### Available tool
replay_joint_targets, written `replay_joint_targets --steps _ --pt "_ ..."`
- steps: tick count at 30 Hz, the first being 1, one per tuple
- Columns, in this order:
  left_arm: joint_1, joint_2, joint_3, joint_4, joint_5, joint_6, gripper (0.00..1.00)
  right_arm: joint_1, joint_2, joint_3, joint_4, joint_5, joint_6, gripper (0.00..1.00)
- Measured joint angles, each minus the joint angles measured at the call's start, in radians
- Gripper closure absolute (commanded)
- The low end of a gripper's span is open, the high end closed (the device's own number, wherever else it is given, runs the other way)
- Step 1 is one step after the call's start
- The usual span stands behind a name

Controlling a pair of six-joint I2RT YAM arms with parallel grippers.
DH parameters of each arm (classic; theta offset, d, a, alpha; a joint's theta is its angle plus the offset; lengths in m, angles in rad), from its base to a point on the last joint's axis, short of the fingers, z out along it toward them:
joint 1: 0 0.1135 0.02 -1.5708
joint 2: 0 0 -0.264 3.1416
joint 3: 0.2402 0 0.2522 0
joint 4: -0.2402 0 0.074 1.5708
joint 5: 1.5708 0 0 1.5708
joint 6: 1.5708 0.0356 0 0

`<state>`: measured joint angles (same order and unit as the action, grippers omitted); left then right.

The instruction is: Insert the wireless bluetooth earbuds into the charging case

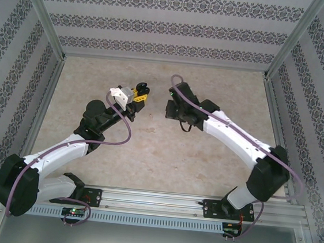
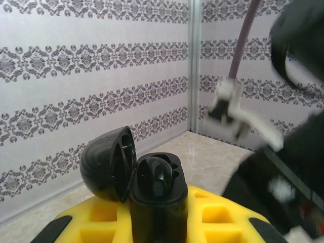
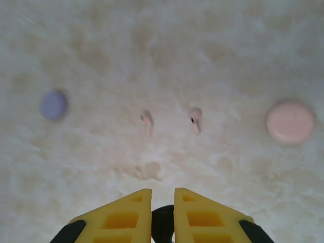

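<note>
Holding items: left claw (image 2: pixel 159 205) is pinching open glossy black plastic charging case (image 2: pixel 109 164); right claw (image 3: pixel 162 193) is pinching tiny black earbud (image 3: pixel 162 223).

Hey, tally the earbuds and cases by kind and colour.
Pale pink stemmed earbuds: 2
Round pale pink case: 1
Round light purple case: 1
Open black case in left gripper: 1
Small black piece in right gripper, likely an earbud: 1
Total: 6

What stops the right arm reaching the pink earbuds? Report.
Probably yes: the pink earbuds lie uncovered ahead of the right tool, though it looks shut on a small black item.
</note>
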<state>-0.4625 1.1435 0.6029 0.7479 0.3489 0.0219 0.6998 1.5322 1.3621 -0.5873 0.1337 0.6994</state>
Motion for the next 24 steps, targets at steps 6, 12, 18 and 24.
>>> replay_joint_targets --steps 6,12,18,24 --pt "0.000 0.000 0.010 0.002 0.065 0.039 1.00 -0.013 -0.105 0.093 0.033 -0.005 -0.032 0.85" --pt "-0.003 0.013 0.014 0.006 0.105 0.098 1.00 -0.013 -0.193 0.116 0.113 -0.023 -0.060 0.85" --pt "-0.023 0.018 0.069 0.003 0.142 0.159 1.00 0.013 -0.246 0.104 0.217 -0.045 -0.072 0.84" --pt "-0.047 0.021 0.123 0.000 0.165 0.198 1.00 0.064 -0.274 0.055 0.315 -0.057 -0.078 0.84"
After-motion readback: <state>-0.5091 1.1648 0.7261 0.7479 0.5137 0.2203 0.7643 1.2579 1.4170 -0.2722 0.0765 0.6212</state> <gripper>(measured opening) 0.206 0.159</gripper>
